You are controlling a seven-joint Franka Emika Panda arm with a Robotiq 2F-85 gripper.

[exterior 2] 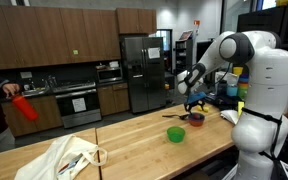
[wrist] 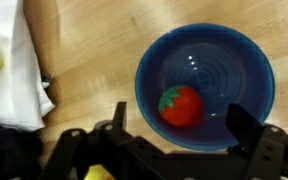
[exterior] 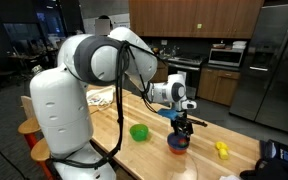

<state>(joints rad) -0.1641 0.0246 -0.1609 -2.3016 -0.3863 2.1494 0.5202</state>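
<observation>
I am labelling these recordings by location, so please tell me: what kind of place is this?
Most likely a shared kitchen, perhaps in an office: a steel refrigerator, an oven under the counter, wooden cabinets on the wall and a long wooden worktop.

Blue bowl [wrist: 246, 62] upright on wooden bench [wrist: 84, 60]; red fruit [wrist: 181, 105], likely strawberry, green cap, lying inside near centre.

I count three bowls, one blue bowl [wrist: 252, 62] under my claw [wrist: 179, 120], the red bowl it sits in and one green bowl [exterior: 139, 132] beside it, plus one strawberry [wrist: 181, 105] and one yellow piece [exterior: 222, 149].
</observation>
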